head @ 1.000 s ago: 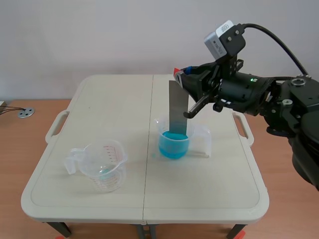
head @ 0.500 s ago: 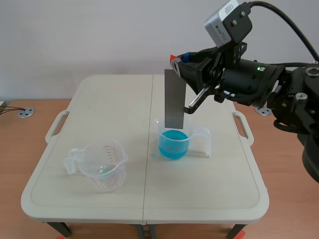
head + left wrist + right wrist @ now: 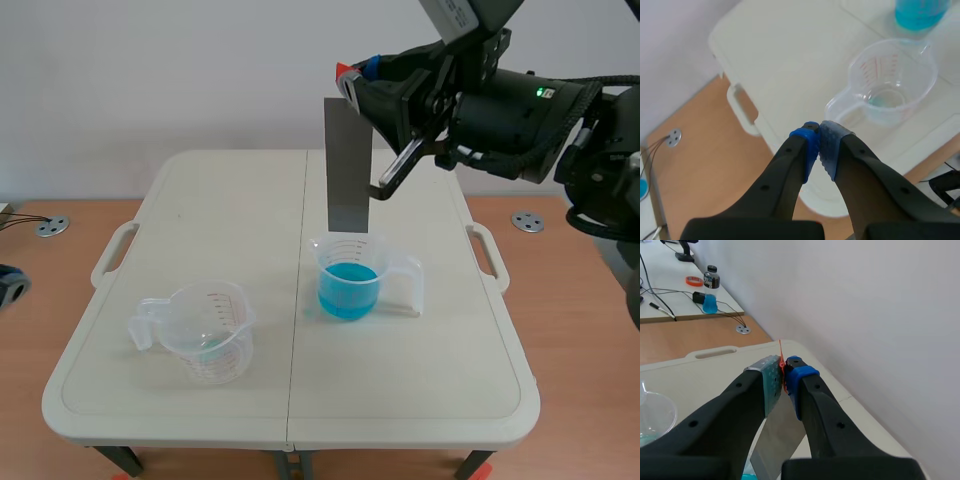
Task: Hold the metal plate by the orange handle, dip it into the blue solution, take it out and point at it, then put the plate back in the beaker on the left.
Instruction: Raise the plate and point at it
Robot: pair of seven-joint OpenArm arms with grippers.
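Since a second ago the right gripper [image 3: 352, 85] has risen, lifting the metal plate [image 3: 347, 165] clear of the blue solution [image 3: 348, 287]. The plate's lower edge now hangs just above the rim of the blue-solution beaker [image 3: 404, 268]. Directly above that beaker, the right gripper is clamped on the plate's orange handle [image 3: 345, 70], and the plate hangs upright. An empty beaker [image 3: 205, 330] stands on the table [image 3: 420, 385], left of the blue-solution beaker and well apart from it. The left gripper [image 3: 819, 140], fingers pressed together on nothing, hovers over the table's edge beyond the empty beaker.
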